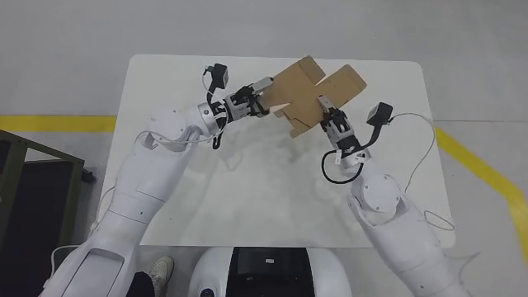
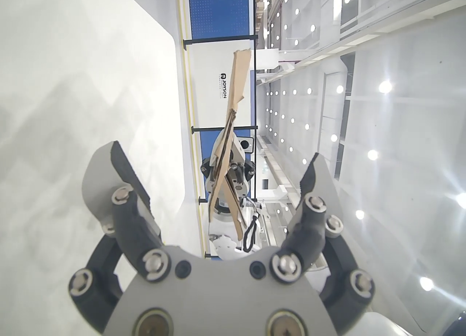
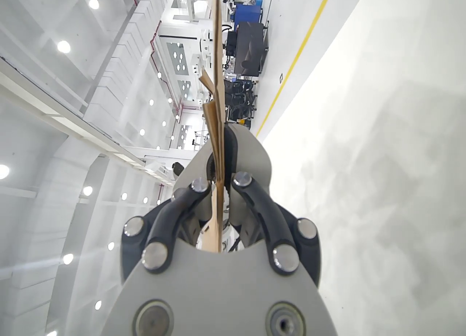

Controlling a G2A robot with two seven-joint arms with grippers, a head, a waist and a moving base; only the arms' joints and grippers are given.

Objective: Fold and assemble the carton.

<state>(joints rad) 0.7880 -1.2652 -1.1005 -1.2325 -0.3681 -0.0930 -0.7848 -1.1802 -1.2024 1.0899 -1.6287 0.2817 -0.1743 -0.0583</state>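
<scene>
carton (image 1: 318,95): flat brown cardboard blank, flaps splayed, not yet folded | pinched edge-on between the right gripper (image 3: 220,155) fingers, sticking straight out past their tips | its other edge just ahead of the spread left gripper (image 2: 214,166), untouched

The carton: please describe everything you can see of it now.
The carton is a flat, unfolded blank of brown corrugated cardboard with several flaps. It is held roughly level above the white table, near its far edge. The right gripper has its jaws shut on one edge. The left gripper, jaws open, faces the opposite side without touching.
</scene>
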